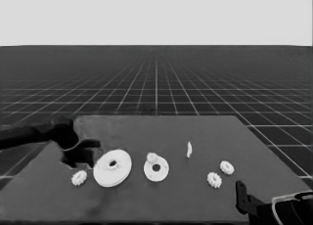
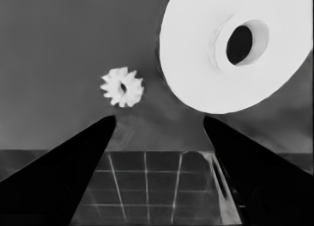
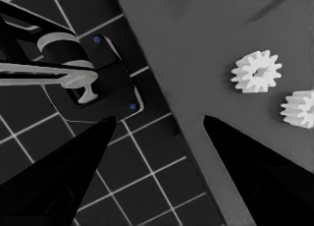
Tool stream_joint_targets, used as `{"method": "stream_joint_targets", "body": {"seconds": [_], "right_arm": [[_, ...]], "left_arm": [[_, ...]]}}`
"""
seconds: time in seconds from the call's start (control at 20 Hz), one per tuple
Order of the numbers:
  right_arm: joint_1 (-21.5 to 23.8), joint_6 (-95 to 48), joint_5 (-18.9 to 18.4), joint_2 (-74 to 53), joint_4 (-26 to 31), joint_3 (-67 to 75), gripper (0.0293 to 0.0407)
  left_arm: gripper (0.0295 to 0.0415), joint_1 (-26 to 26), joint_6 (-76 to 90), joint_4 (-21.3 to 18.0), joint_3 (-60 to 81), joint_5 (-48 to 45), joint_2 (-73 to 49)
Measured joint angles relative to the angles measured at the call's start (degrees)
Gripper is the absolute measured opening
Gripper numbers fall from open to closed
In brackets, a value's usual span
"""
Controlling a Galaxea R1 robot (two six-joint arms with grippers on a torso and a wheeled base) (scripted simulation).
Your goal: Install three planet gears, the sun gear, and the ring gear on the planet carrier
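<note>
My left arm comes in level from the 9 o'clock edge of the head view, its left gripper [image 1: 80,154] tipped down over the table's left end, fingers spread wide with nothing between them. A gear [image 1: 79,177] lies just at its 6 o'clock, and the larger round part [image 1: 112,168] rests at its 3 o'clock, close by. At that part's 3 o'clock lies the smaller round part [image 1: 156,168], with one gear [image 1: 151,157] on its rim at 11 o'clock. A thin white piece [image 1: 189,149] sits beyond. Two gears [image 1: 214,179] [image 1: 226,167] lie near my right gripper [image 3: 159,120], parked wide and empty at the 5 o'clock corner.
</note>
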Motion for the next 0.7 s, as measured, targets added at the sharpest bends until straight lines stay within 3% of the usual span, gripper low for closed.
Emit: {"method": "stream_joint_targets", "body": {"seconds": [0.3, 0.35, 0.45, 0.7], "right_arm": [[0.00, 0.00, 0.00, 0.00, 0.00, 0.00, 0.0385], [0.00, 0.00, 0.00, 0.00, 0.00, 0.00, 0.0385], [0.00, 0.00, 0.00, 0.00, 0.00, 0.00, 0.0385], [0.00, 0.00, 0.00, 0.00, 0.00, 0.00, 0.0385]], "left_arm": [[0.0385, 0.16, 10.57, -1.16, -4.90, -1.88, -5.22], [0.0385, 5.37, 11.09, 2.88, -7.07, -5.68, -4.11], [0.0385, 10.63, 11.82, 6.24, -10.53, -9.36, -2.20], [0.0385, 12.81, 12.32, 7.61, -12.75, -11.20, -0.99]]}}
